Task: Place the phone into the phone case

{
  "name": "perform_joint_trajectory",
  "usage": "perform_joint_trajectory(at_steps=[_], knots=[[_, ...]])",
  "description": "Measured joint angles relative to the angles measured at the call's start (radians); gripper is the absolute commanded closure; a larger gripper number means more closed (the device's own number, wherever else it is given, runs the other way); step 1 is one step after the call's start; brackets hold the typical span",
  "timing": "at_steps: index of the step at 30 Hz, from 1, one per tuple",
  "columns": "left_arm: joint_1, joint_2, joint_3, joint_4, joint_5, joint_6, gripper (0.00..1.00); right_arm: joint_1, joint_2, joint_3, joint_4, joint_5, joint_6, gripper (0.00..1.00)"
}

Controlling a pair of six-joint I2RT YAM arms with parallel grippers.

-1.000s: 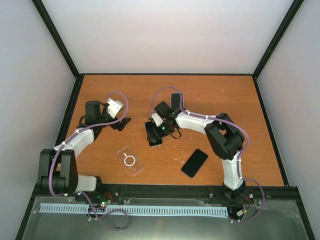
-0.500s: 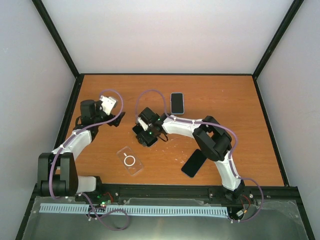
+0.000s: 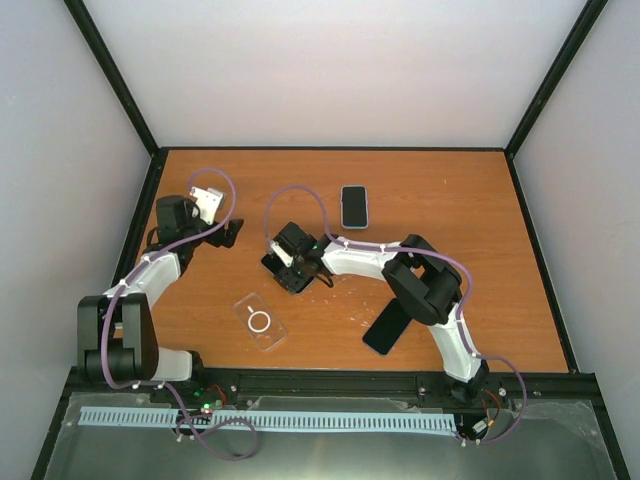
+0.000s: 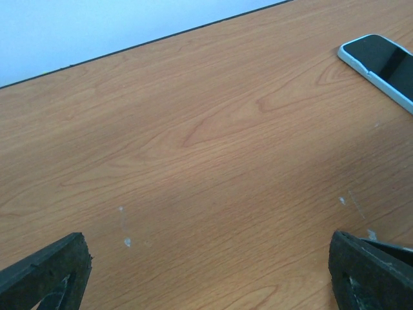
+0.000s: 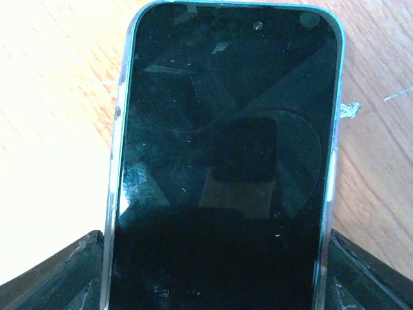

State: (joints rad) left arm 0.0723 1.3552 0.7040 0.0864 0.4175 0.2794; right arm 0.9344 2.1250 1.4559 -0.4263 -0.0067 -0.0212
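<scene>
My right gripper (image 3: 288, 266) is shut on a dark phone (image 3: 280, 274), held by its long edges just above the table's middle left. In the right wrist view the phone (image 5: 226, 129) fills the frame, screen up, between the two fingers (image 5: 64, 274). The clear phone case (image 3: 260, 322) with a white ring lies flat near the front, below and left of the held phone. My left gripper (image 3: 226, 233) is open and empty over bare wood at the back left; its fingers (image 4: 45, 278) stand wide apart in the left wrist view.
A phone in a light blue case (image 3: 354, 206) lies at the back middle and also shows in the left wrist view (image 4: 381, 61). A bare black phone (image 3: 388, 326) lies near the front right, partly under my right arm. Black frame posts line the table's edges.
My right gripper has carried the phone to the left, nearer the clear case. My left gripper has drawn back toward the far left.
</scene>
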Motion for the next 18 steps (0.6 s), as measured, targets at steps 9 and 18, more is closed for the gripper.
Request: perform_joint_trajectory(at_steps=[9,18], knots=[[0.0,0.06,0.082,-0.099,0.127,-0.044,0.0,0.0,-0.022,-0.024,0.029,0.016,-0.103,0.39],[0.0,0.127,0.154,-0.243,0.354,-0.057,0.02,-0.003,-0.095,-0.11,0.048,0.056,-0.229,0.42]])
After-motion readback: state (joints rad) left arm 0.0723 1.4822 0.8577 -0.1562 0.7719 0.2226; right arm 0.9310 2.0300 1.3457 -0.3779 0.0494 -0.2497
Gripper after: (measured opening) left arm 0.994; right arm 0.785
